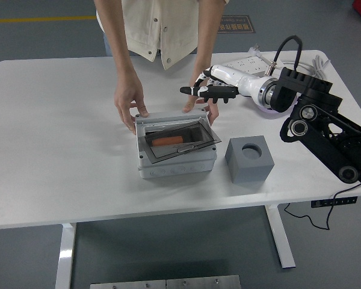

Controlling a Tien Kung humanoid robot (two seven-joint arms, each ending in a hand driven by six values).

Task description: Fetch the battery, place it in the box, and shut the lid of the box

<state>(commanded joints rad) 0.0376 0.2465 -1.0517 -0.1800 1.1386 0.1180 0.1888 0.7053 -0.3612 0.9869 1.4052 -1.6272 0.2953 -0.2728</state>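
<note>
- We see one orange battery (166,141) lying inside the grey box (176,164), visible through the clear lid (179,140), so fetching and placing look done.
- The lid lies down over the opening but sits slightly askew, its front right corner poking past the box rim; we judge the closing nearly finished, with a last press to seat or latch it possibly left.
- Our right hand (209,91) hovers above the bench at about 1 o'clock from the box, clear of the lid, fingers loosely extended and holding nothing.
- Our left hand is out of view.
- A person stands at the far side, at 12 o'clock: one hand (130,101) rests on the box's back left corner, the other hand (200,103) sits at its back right corner, partly hidden behind our fingers; both seem to steady the box.
- One grey cube with a round hole (248,159) stands just at 3 o'clock of the box.
- A power strip (246,64) and white cables (322,63) lie at the far right of the white bench (54,150).
</note>
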